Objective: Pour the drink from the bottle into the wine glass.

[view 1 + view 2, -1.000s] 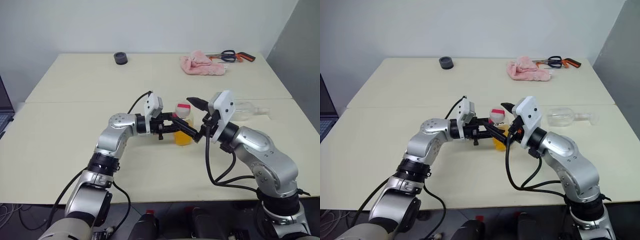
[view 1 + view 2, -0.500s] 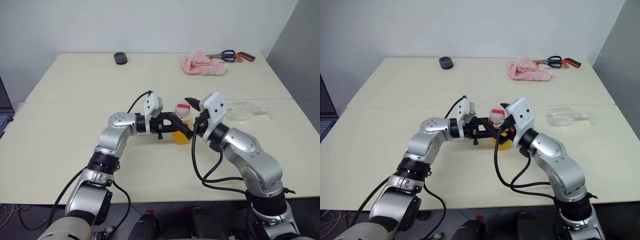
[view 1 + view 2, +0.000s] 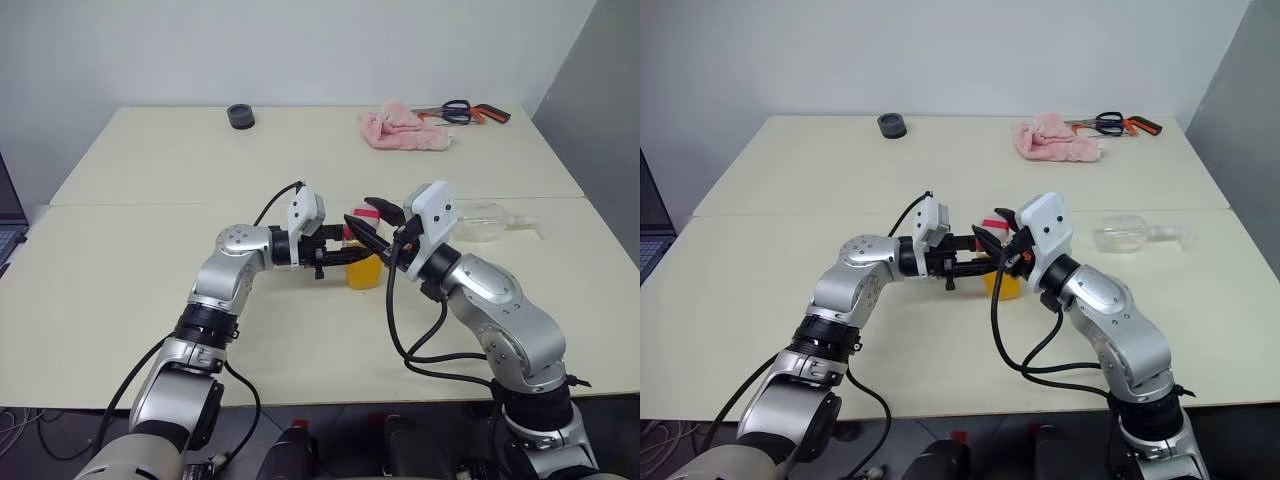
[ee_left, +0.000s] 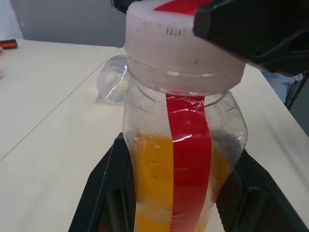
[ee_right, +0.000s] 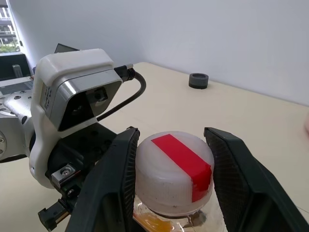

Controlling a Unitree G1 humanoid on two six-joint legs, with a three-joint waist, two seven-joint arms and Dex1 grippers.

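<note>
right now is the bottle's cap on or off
On. The white-and-red cap sits on the bottle, with the right gripper fingers on either side of it.

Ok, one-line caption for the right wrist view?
Right tool straddling the bottle's cap, left tool holding the bottle below.

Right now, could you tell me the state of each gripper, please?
Left gripper: shut on the bottle, gripping its body.
Right gripper: fingers either side of the cap; a firm grip cannot be told.
</note>
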